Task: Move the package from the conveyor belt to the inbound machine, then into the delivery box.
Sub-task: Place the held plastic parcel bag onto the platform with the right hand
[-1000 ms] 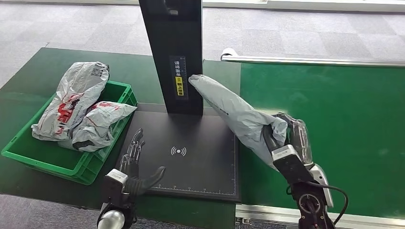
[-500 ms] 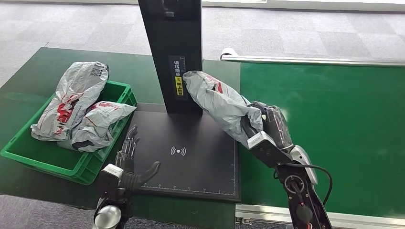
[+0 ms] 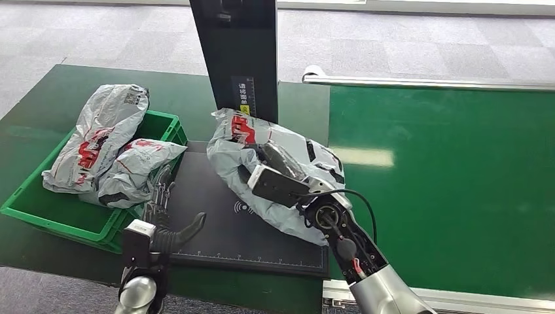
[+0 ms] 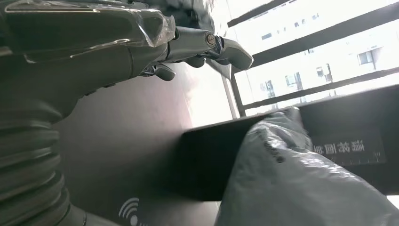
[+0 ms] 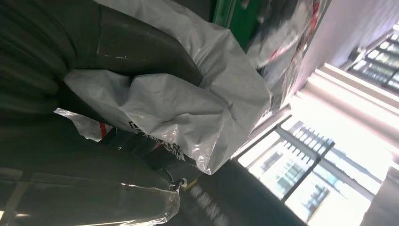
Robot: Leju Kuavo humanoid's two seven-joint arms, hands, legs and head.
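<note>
A grey plastic package [image 3: 245, 147] with red print lies over the black scanning plate [image 3: 209, 242] of the inbound machine, in front of its black post [image 3: 239, 59]. My right hand [image 3: 278, 173] grips the package from above; the right wrist view shows the crumpled bag [image 5: 188, 108] wrapped around my thumb and fingers. My left hand [image 3: 163, 216] hovers open at the plate's left front corner, fingers spread, holding nothing. The left wrist view shows its fingers [image 4: 207, 44] above the plate and the package [image 4: 301, 188] close by. The green delivery box [image 3: 78, 216] stands to the left.
Two more grey packages [image 3: 105, 140] are piled in the green box. The green conveyor belt [image 3: 458, 183] stretches to the right, with a metal rail [image 3: 425, 83] at its far edge. Grey carpet floor lies beyond the table.
My right arm has swung left, carrying the package from the belt's edge over onto the scanning plate. The left hand has shifted slightly left and stayed open.
</note>
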